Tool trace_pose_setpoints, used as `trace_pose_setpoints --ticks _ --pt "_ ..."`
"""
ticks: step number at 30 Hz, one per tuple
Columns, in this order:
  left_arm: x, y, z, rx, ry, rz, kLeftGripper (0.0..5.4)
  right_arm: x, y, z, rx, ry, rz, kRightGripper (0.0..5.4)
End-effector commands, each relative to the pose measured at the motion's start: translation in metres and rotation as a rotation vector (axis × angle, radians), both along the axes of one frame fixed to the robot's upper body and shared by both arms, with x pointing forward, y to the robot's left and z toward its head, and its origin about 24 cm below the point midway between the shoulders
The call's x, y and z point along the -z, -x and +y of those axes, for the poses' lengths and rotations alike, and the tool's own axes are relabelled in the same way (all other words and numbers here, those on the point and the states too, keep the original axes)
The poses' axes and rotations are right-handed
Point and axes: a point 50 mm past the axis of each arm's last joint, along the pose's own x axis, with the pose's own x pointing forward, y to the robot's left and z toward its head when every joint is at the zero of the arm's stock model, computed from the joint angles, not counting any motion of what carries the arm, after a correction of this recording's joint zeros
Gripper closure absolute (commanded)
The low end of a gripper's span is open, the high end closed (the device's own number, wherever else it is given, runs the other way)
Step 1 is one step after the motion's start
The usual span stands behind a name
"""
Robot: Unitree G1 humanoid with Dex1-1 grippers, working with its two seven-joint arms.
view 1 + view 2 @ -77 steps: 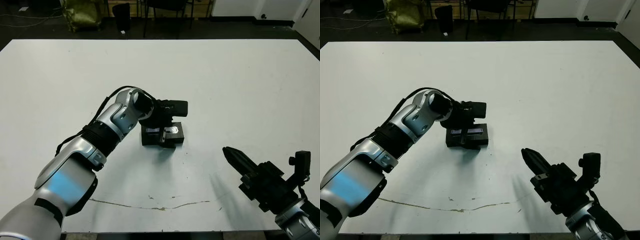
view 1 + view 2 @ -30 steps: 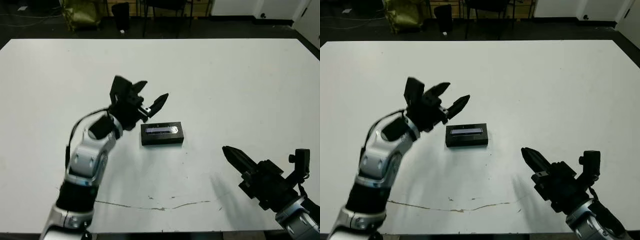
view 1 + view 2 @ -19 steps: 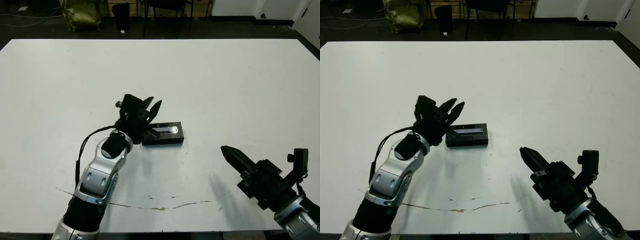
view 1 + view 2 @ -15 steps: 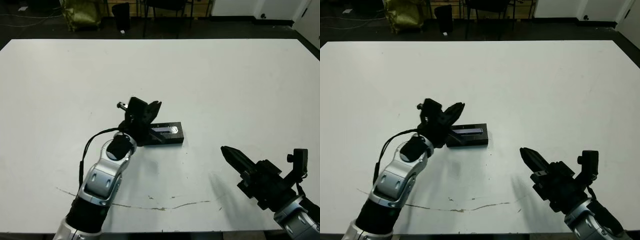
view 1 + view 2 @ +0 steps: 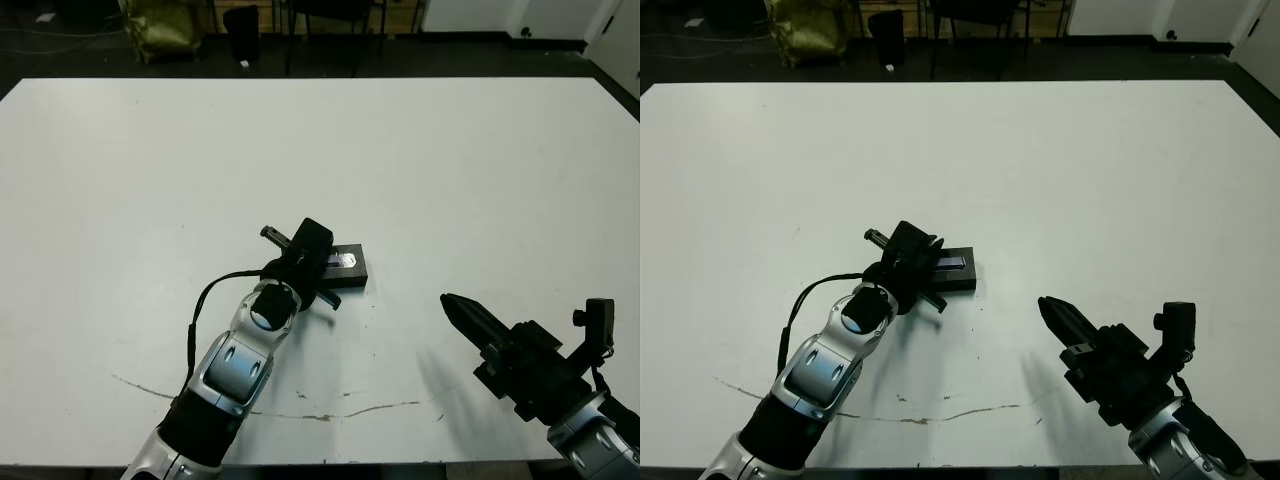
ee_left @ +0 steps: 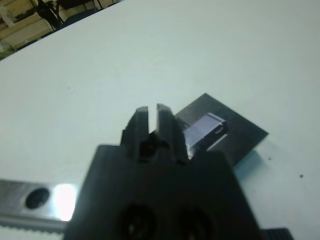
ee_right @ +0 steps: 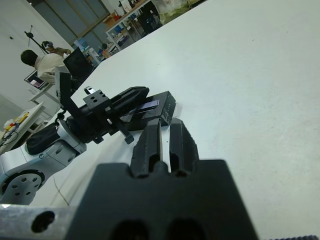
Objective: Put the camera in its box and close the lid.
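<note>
L claw (image 6: 150, 116) closed, over lid (image 5: 350, 262) on box.

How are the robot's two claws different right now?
The left gripper is pressed down over the left end of the closed box; the right gripper hangs apart from it, near the table's front edge, touching nothing. The left gripper points away from the robot; the right gripper points toward the box. Both are black, with fingers shut together and empty.
</note>
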Motion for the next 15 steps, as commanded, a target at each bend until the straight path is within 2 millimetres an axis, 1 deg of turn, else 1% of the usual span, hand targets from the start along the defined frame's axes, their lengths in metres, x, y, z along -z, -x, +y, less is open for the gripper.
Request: trace_pose_setpoints --ticks 1,7,15 --pt "0.029 0.007 0.009 -0.027 -0.051 0.136 5.38 0.004 0.001 0.0 0.01 0.008 0.028 5.4" --pt "0.041 0.011 0.014 -0.053 -0.07 0.215 5.38 0.004 0.001 0.0 0.015 0.017 0.027 5.4" --pt "0.049 0.016 0.02 -0.064 -0.053 0.266 5.38 0.005 0.001 -0.001 0.014 0.009 0.022 5.4"
